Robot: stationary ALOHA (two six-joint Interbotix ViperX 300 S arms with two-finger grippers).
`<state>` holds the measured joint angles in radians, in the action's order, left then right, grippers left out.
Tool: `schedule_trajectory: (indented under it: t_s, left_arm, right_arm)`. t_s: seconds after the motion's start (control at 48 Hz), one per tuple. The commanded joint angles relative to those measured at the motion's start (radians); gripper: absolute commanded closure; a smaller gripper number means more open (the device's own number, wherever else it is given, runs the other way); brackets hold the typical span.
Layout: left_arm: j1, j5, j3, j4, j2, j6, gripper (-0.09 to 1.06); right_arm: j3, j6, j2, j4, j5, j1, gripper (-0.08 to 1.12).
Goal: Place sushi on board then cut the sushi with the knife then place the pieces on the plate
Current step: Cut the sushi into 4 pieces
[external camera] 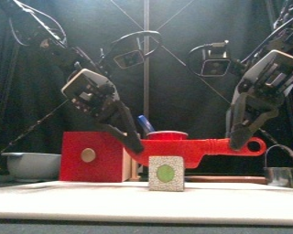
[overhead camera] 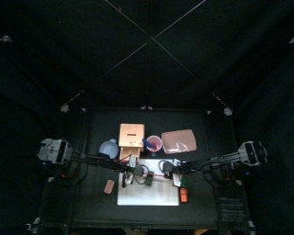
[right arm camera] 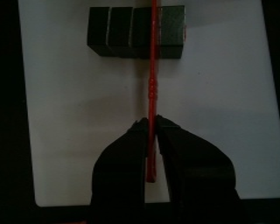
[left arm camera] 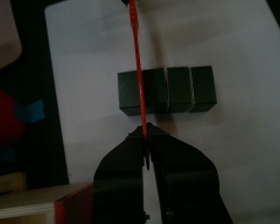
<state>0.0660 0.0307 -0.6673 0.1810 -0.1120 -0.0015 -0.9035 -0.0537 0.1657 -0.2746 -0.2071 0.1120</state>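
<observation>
Both arms at mid-table, working one tool between them.

- Red knife [external camera: 204,148]: held level and edge-down, running left to right across the white cutting board [right arm camera: 60,114].
- Left gripper [external camera: 135,146]: comes down at a slant from the left. Its jaws are pinched together on the knife's blade end, and in the left wrist view the blade shows as a thin red line leaving the closed tips.
- Right gripper [external camera: 244,144]: comes down from the right, jaws clamped on the handle end. The right wrist view shows the same thin red line between closed tips.
- Sushi roll [external camera: 168,172]: lies on the board directly under the blade, with its blocks together in one row. From the front, its end face is white with a green centre. Both wrist views show the knife crossing it off-centre. The blade sits at the roll's top surface; cannot tell whether it presses in.
- Pink tray [overhead camera: 180,140]: behind the board, to the right, well apart from the roll.
- Pale wooden box [external camera: 94,157]: behind the board, to the left, its red drawer front facing forward.
- Red cup [external camera: 171,135]: behind the knife, with a blue knife [external camera: 144,123] sticking up out of it.
- Blue-grey bowl [external camera: 33,164]: far left.
- Metal cutter [external camera: 280,172]: far right.
</observation>
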Motion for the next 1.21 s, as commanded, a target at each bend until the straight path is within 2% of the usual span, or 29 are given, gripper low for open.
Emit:
schedule_trajectory:
  t_s: [0.021, 0.271, 0.667, 0.812, 1.021, 1.208]
  left_arm:
    - [-0.003, 0.006, 0.006, 0.0, -0.002, 0.003, 0.59]
    - [-0.003, 0.006, 0.006, 0.0, -0.026, 0.005, 0.59]
    - [-0.003, 0.015, 0.014, 0.0, -0.023, 0.006, 0.59]
    - [0.008, 0.061, 0.048, 0.012, 0.02, 0.008, 0.58]
    - [0.034, 0.175, 0.101, 0.075, 0.063, 0.005, 0.59]
    - [0.055, 0.181, 0.107, 0.072, 0.066, 0.003, 0.59]
  right_arm:
    - [0.008, -0.003, 0.011, 0.0, 0.0, 0.003, 0.57]
    - [0.011, -0.003, -0.032, 0.018, 0.0, 0.0, 0.57]
    - [0.032, -0.003, -0.049, 0.055, -0.006, 0.0, 0.57]
    - [0.064, -0.009, 0.0, 0.066, -0.048, 0.002, 0.57]
    - [0.112, -0.002, 0.069, 0.127, -0.141, 0.003, 0.57]
    - [0.12, 0.0, 0.078, 0.112, -0.152, 0.017, 0.57]
